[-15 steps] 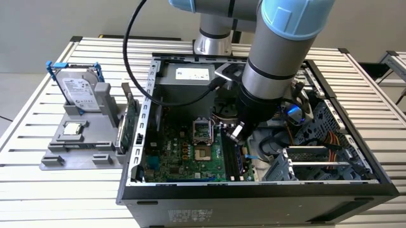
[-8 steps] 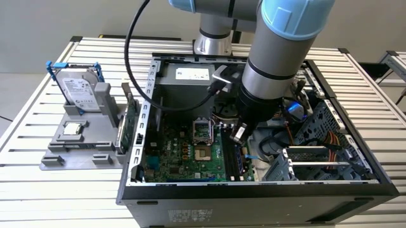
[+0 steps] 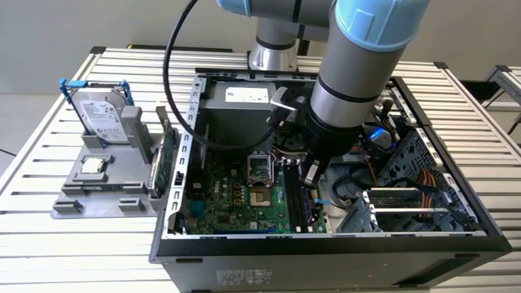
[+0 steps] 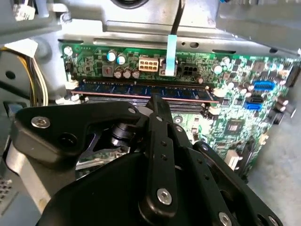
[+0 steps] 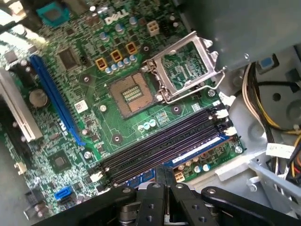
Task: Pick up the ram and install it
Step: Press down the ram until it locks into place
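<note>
Here, ram (image 4: 146, 90) sits beside empty slots (image 5: 155, 143).

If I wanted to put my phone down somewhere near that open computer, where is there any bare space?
The slatted table is bare along the exterior view's left edge, beside the grey holder, and in front of that holder. Inside the computer case it is crowded: motherboard, cables, drive cage and the end effector.

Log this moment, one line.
gripper: jaws shut, tip at ram | ram: lying in motherboard slot | case: open
</note>
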You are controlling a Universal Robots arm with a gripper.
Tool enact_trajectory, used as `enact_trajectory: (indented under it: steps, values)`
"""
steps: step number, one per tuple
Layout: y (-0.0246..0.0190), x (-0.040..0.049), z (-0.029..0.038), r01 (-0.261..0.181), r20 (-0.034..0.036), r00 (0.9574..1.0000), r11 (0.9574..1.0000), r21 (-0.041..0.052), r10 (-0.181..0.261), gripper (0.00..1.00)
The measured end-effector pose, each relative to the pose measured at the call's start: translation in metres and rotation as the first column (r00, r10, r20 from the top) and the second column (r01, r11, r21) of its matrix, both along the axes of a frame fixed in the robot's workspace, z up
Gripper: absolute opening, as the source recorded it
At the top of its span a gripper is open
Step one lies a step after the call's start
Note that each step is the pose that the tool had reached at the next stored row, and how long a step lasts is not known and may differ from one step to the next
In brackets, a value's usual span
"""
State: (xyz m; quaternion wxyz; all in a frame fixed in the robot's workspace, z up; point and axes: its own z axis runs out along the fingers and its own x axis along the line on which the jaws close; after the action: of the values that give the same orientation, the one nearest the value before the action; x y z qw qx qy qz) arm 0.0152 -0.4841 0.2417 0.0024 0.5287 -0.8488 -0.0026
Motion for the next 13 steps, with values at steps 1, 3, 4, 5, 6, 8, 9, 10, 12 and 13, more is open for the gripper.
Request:
enact_trajectory:
  steps: [1,3,4,5,6,8,9,10,12,13]
  values:
    - [0.0000,0.0000,0.0001,-0.046,-0.0001,0.9989,0.9989,-0.0002,0.046,0.00]
    - [0.0000,0.0000,0.0001,-0.082,-0.0001,0.9966,0.9966,-0.0001,0.082,0.00]
    - [0.0000,0.0000,0.0001,-0.100,-0.0001,0.9950,0.9950,-0.0001,0.100,0.00]
    - [0.0000,0.0000,0.0001,-0.118,-0.0001,0.9931,0.9931,-0.0001,0.118,0.00]
    - [0.0000,0.0000,0.0001,-0.137,-0.0001,0.9906,0.9906,-0.0001,0.137,0.00]
    - [0.0000,0.0000,0.0000,-0.173,-0.0001,0.9850,0.9850,-0.0001,0.173,0.00]
    - [0.0000,0.0000,0.0000,-0.191,0.0000,0.9816,0.9816,0.0000,0.191,0.00]
    - [0.0000,0.0000,0.0000,-0.207,0.0001,0.9783,0.9783,0.0000,0.207,0.00]
    - [0.0000,0.0000,0.0000,-0.243,-0.0001,0.9701,0.9701,-0.0001,0.243,0.00]
    - [0.0000,0.0000,0.0000,-0.261,0.0000,0.9652,0.9652,0.0000,0.261,0.00]
